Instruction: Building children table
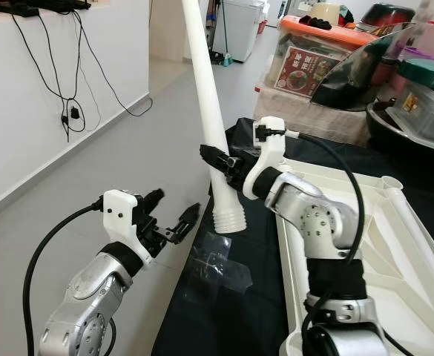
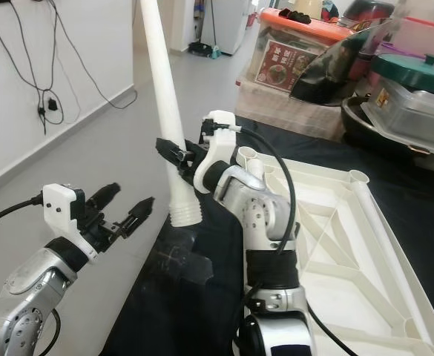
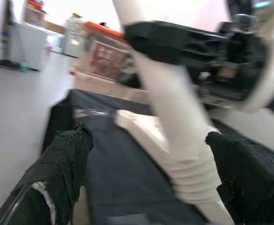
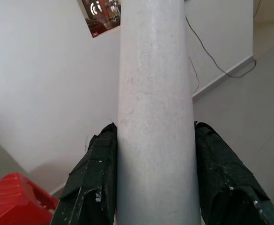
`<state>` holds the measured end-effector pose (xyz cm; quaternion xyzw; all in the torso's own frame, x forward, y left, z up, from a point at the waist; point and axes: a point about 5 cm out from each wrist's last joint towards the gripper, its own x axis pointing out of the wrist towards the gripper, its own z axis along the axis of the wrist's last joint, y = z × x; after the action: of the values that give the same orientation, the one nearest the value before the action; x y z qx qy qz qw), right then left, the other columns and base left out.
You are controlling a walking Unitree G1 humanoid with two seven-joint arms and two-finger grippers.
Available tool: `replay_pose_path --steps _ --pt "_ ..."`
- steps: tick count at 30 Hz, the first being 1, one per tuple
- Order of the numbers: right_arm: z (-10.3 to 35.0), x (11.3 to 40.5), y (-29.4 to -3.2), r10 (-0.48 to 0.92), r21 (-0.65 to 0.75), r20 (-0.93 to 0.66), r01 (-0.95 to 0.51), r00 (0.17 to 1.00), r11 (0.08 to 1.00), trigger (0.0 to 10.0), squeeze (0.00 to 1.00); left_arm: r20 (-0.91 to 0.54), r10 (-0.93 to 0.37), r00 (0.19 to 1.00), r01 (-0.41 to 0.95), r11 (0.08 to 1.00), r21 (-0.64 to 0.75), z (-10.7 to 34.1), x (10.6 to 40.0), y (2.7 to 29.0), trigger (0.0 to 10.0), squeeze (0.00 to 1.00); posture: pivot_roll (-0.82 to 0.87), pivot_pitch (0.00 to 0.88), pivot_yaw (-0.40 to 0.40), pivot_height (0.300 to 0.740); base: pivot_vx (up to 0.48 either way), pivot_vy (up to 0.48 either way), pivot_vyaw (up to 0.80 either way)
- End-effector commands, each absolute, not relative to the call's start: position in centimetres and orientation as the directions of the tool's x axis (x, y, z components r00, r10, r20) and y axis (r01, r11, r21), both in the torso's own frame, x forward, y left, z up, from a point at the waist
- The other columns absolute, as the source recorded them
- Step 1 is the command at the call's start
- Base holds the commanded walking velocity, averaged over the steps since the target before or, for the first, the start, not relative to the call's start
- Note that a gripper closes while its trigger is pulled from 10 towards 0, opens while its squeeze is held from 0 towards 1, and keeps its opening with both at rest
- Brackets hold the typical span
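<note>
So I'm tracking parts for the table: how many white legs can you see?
2. One table leg is gripped by the right gripper, threaded end down. The second leg lies along the upturned tabletop. Others may be hidden.

A lived-in home: cluttered storage bins [image 1: 317, 55], tiled floor [image 1: 142, 141].

table leg [image 1: 209, 111]: smooth matt white plastic | table top [image 1: 395, 245]: white plastic | cloth [image 1: 224, 311]: black fabric
</note>
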<state>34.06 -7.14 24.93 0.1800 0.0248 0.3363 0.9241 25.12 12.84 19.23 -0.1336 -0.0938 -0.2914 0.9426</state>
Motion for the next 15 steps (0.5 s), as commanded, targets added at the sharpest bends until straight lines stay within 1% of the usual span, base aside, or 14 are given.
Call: replay_pose_path --steps 1,3,5,6,7,9,15 --pt "25.1 34.4 -7.2 0.596 0.343 0.107 -0.592 0.796 0.730 0.0 0.00 0.278 -0.589 0.759 0.647 0.730 -0.219 19.6 24.6 12.3 10.0 0.00 0.12 0.000 -0.157 0.740 0.000 0.000 0.00" --pt "25.2 34.4 -7.0 0.594 0.346 0.118 -0.594 0.796 0.726 0.0 0.00 0.285 -0.599 0.748 0.660 0.716 -0.229 19.7 24.6 12.3 10.0 0.00 0.12 0.000 -0.157 0.740 0.000 0.000 0.00" --pt "25.6 34.0 -6.3 0.612 0.348 0.157 -0.623 0.775 0.700 0.0 0.00 0.279 -0.603 0.748 0.663 0.706 -0.249 19.4 24.7 12.3 10.0 0.00 0.13 0.000 -0.159 0.740 0.000 0.000 0.00" --pt "26.1 33.6 -5.8 0.629 0.343 0.183 -0.648 0.756 0.680 0.0 0.00 0.267 -0.600 0.754 0.656 0.710 -0.257 19.1 24.9 12.5 10.0 0.00 0.12 0.000 -0.159 0.740 0.000 0.000 0.00" --pt "26.1 33.6 -5.8 0.629 0.343 0.183 -0.648 0.756 0.680 0.0 0.00 0.267 -0.600 0.754 0.656 0.710 -0.257 19.1 24.9 12.5 10.0 0.00 0.12 0.000 -0.159 0.740 0.000 0.000 0.00" --pt "26.7 33.0 -5.2 0.648 0.326 0.216 -0.679 0.731 0.658 0.0 0.00 0.250 -0.596 0.763 0.646 0.715 -0.266 18.8 25.2 12.7 10.0 0.00 0.12 0.000 -0.156 0.740 0.000 0.000 0.00" --pt "27.8 32.2 -4.4 0.666 0.310 0.274 -0.720 0.694 0.621 0.0 0.00 0.236 -0.580 0.779 0.626 0.725 -0.286 18.5 25.8 13.2 10.0 0.00 0.11 0.000 -0.151 0.740 0.000 0.000 0.00"
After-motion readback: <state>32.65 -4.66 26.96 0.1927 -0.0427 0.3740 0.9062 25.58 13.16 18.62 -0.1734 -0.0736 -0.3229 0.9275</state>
